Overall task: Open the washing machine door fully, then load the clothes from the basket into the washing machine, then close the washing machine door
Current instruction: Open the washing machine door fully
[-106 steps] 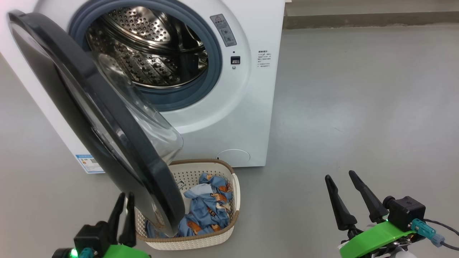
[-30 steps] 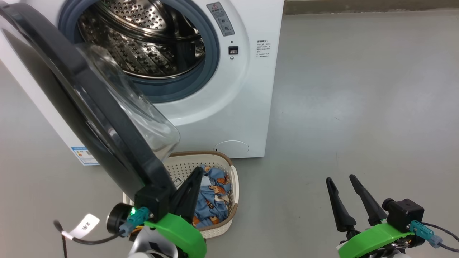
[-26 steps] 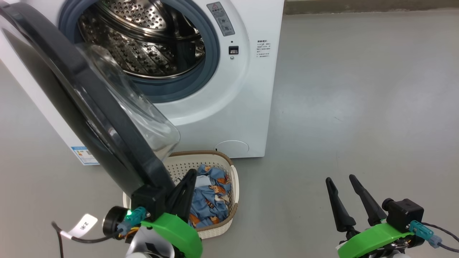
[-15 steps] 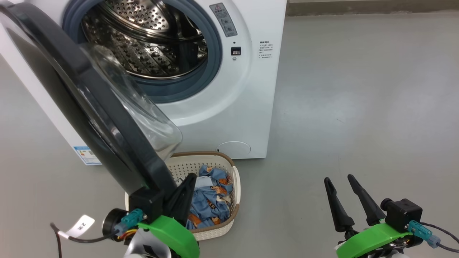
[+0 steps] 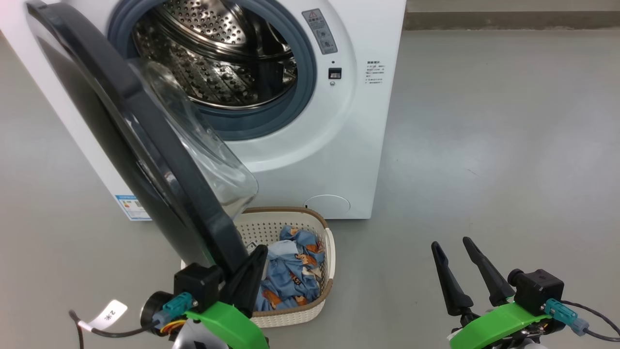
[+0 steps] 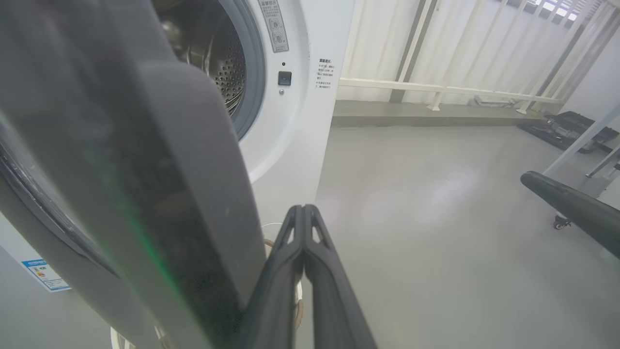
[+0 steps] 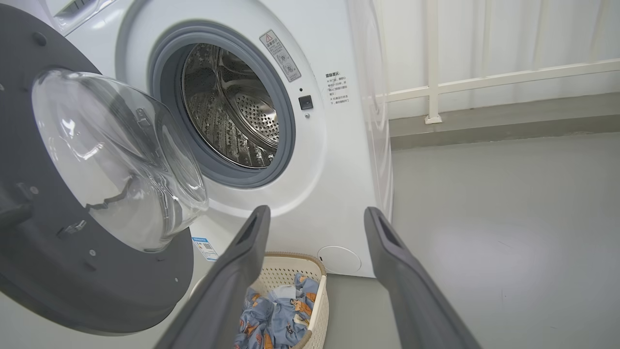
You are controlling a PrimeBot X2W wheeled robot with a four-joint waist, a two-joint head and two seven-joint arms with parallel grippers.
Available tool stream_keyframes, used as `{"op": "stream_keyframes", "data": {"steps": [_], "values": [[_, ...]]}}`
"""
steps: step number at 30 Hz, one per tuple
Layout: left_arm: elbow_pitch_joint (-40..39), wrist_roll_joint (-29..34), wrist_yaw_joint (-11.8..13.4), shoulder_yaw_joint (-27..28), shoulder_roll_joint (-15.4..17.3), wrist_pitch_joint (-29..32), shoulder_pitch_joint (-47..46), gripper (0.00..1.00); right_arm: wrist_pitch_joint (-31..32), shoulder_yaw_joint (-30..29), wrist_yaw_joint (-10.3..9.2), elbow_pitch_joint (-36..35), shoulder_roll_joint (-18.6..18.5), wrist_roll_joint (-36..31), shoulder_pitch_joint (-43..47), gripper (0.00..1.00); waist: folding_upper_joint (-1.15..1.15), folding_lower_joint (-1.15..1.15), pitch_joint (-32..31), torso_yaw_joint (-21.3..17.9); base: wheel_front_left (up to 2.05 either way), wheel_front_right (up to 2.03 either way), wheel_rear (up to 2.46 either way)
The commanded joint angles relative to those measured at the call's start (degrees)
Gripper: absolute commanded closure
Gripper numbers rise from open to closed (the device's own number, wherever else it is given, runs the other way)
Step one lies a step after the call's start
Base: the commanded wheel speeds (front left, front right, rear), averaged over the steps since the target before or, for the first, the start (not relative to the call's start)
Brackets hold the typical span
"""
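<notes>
While the washing machine [image 5: 339, 145] stands before us, its door [image 5: 145, 140] swung out above the basket [image 5: 290, 317] on the floor [image 5: 484, 121], the clothes [image 5: 290, 271] lie inside the basket. Our left fingers [image 5: 249, 276] are pressed together beside the door's lower rim. Our right fingers [image 5: 448, 281] are spread, holding nothing.

The washing machine door [image 5: 160, 160] hides the left side of the basket [image 5: 276, 225] and part of the clothes [image 5: 293, 271]. The washing machine [image 5: 348, 135] is cut off at the top; its blue label [image 5: 131, 207] is unreadably small.
</notes>
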Motion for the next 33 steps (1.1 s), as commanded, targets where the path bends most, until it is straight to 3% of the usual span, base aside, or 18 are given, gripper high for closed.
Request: {"op": "stream_keyframes", "data": {"steps": [1, 33], "values": [[-1.0, -0.4, 0.7, 2.8, 1.5, -0.5, -1.1, 1.00, -0.7, 1.5, 0.09, -1.4, -0.2, 0.0, -1.6, 0.00, 0.00, 0.00, -0.1, 0.3, 0.00, 0.00, 0.00], [0.1, -1.8, 2.3, 3.4, 3.3, -0.8, 0.0, 1.00, -0.7, 2.4, 0.09, -0.7, 0.7, 0.9, -0.8, 0.00, 0.00, 0.00, -1.4, 12.0, 0.00, 0.00, 0.00]]}}
